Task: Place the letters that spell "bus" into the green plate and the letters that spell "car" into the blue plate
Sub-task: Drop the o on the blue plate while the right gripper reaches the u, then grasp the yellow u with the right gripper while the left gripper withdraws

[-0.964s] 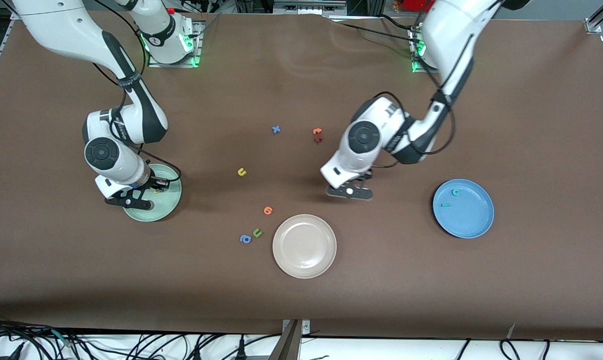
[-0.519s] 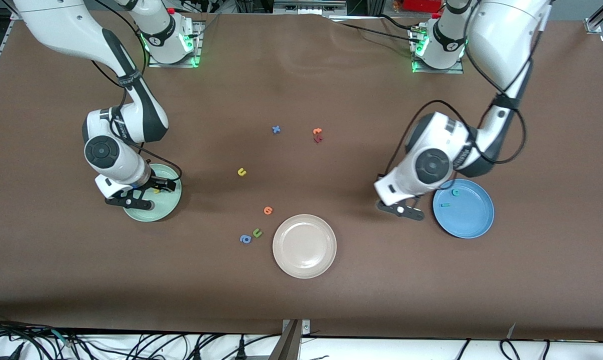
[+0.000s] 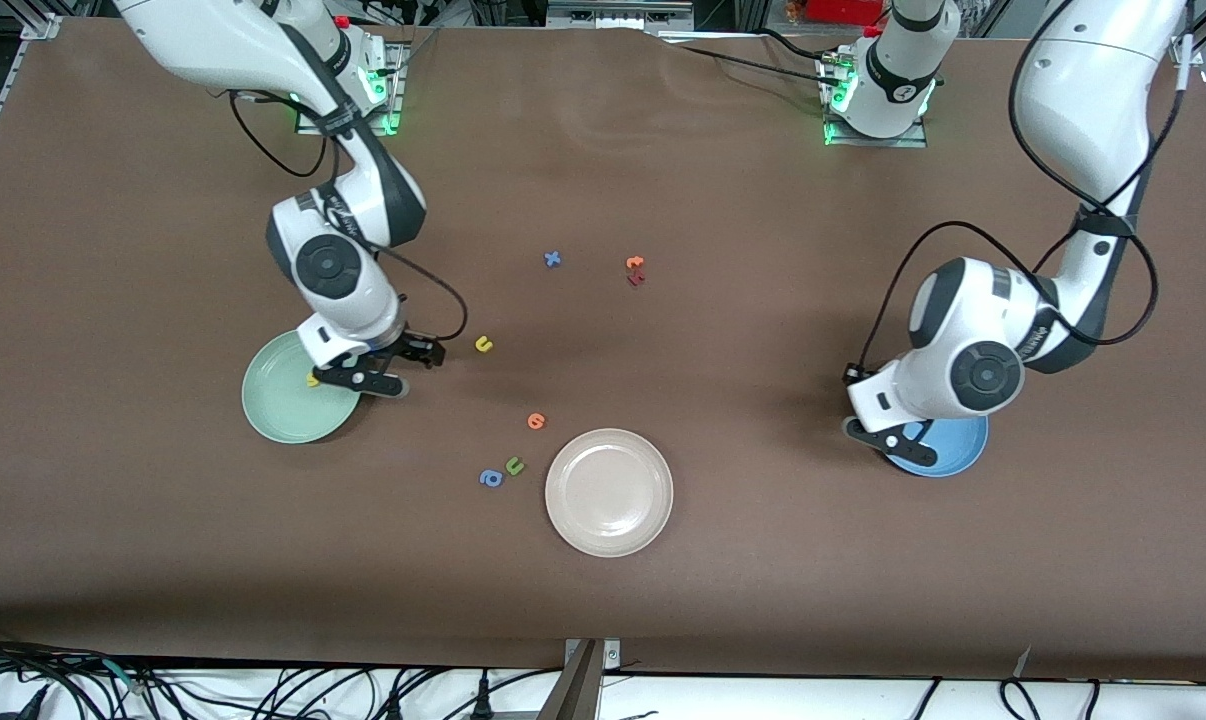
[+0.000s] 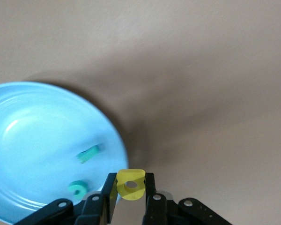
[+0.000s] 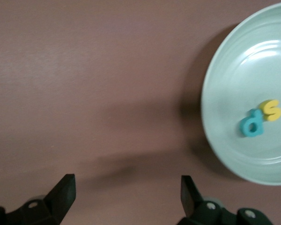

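A yellow "a" is pinched by the left gripper at the blue plate's rim, while the right gripper is spread wide beside the green plate.

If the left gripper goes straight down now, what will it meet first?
Probably the rim of the blue plate: the left gripper, shut on the yellow "a", hangs over that edge, though depth is unclear.

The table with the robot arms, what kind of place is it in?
Probably a robot lab. Two arms are bolted to a brown-covered table, cables hang along its near edge, and foam letters like the yellow "u" lie among plastic plates like the beige plate, set out for sorting.
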`<state>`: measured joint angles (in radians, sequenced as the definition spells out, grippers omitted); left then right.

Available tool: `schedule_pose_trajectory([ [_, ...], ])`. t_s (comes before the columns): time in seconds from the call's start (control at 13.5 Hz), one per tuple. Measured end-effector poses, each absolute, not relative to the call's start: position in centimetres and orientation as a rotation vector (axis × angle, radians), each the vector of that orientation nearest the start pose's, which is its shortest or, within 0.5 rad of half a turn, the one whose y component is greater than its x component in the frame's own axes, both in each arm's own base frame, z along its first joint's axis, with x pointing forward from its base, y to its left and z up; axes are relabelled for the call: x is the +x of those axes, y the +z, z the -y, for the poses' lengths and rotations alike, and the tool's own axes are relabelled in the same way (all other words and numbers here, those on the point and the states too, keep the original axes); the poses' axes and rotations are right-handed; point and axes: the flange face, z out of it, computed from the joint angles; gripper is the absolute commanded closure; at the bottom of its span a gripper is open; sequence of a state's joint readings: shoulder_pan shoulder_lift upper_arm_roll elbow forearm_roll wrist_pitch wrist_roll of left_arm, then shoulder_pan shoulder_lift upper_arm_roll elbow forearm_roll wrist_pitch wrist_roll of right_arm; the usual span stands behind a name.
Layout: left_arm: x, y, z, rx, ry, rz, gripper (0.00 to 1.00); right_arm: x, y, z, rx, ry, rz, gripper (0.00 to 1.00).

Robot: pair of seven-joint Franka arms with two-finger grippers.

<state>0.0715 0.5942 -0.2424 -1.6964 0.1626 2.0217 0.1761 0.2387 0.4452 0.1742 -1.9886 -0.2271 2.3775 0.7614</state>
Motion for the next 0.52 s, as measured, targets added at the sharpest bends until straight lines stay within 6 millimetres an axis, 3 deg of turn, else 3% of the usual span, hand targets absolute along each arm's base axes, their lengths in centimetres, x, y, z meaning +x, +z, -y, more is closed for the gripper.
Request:
schedule_pose_trajectory([
  [0.07,64.4,23.5,6.6,-3.057,0.385,-0.679,0.69,55.5,23.5,-24.6,-3.200,-0.027,-0.377,0.01],
  [0.22,64.9,22.4,3.1,-3.072,0.351,-0.712,0.01,54.9,22.5,-26.6,-3.164,-0.055,-0.463,0.01],
  [0.3,65.0,22.1,2.5,-3.075,0.349,-0.722,0.00,54.2,21.7,-28.0,-3.152,-0.061,-0.471,0.01],
  [0.52,65.1,22.4,3.5,-3.075,0.336,-0.752,0.00,53.0,20.1,-31.0,-3.121,-0.070,-0.525,0.01],
])
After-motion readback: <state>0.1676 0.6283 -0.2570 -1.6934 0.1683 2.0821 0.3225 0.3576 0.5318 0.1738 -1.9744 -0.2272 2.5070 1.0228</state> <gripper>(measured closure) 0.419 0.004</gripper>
